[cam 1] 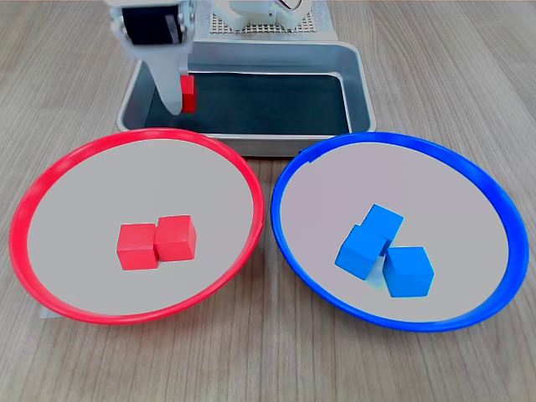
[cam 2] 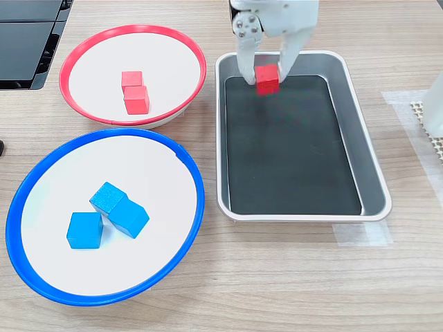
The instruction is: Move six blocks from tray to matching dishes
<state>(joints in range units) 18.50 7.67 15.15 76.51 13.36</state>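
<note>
Tool (cam 2: 266,75) straddling the last red block (cam 2: 267,79) in the tray (cam 2: 374,187), top centre of the second exterior view.
Its fingers sit close on either side, apparently touching, though a firm grip is unclear. Sorting looks nearly done: two red blocks (cam 2: 134,92) rest in the red dish (cam 2: 173,48), three blue blocks (cam 2: 107,214) in the blue dish (cam 2: 41,277).

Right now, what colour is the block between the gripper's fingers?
Red. The block shows best in the second exterior view, between the gripper fingers.

Bench setup is looking like a lab: wood-grain tabletop (cam 2: 291,290), tape-marked positions (cam 2: 360,235), perforated mounting plate (cam 1: 260,29).
</note>
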